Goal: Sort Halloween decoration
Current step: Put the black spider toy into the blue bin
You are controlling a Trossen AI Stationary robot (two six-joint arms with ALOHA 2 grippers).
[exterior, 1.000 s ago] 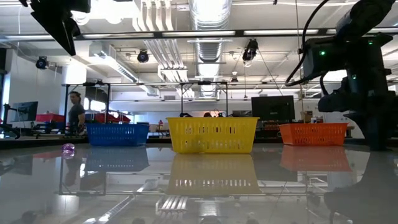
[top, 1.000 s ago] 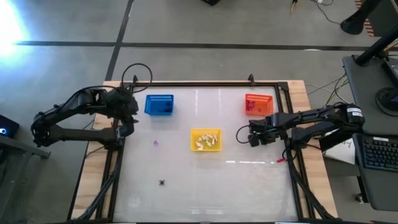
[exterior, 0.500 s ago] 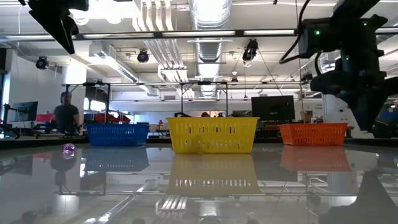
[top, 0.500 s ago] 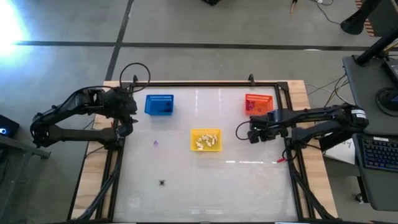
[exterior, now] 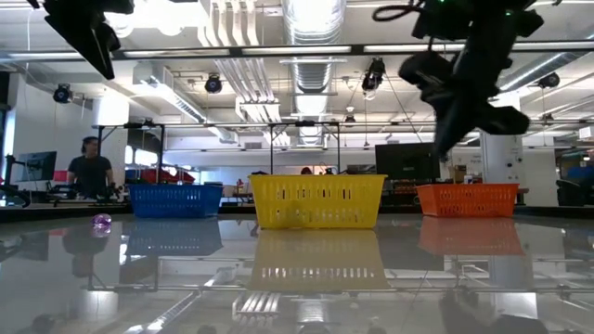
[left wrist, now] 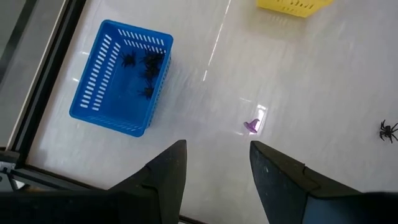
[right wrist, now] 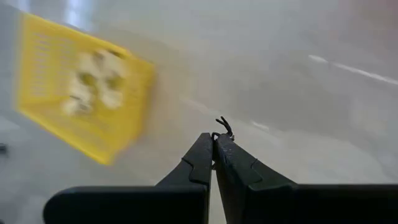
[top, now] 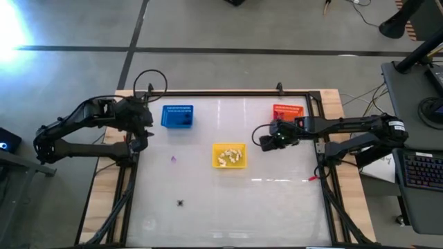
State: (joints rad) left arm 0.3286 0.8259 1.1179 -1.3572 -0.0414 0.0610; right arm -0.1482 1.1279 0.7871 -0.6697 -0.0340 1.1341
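I'm holding the right pincer [top: 259,137] above the worktop [top: 277,200], between the yellow basket [top: 228,155] and the orange basket [top: 288,113]. Through its wrist camera I'm seeing its fingers pressed together on a small black spidery trinket [right wrist: 222,127], whose legs are poking out past the tips. The yellow basket is carrying a cluster of cream trinkets [right wrist: 93,84].

The left pincer [top: 142,131] is waiting at the left edge of the worktop, just beside the blue basket [top: 177,116], and its fingers [left wrist: 163,175] are spread apart with nothing between them. I'm seeing several black spiders [left wrist: 144,67] lying inside the blue basket.

Two pieces are lying loose on the worktop: a purple trinket [left wrist: 251,126] near the blue basket, and a black spider [top: 181,203] toward the near edge, well apart from every basket. Dark trinkets [top: 280,118] are showing inside the orange basket, too small for me to identify.

In the room behind, a person [exterior: 90,171] is at a desk.
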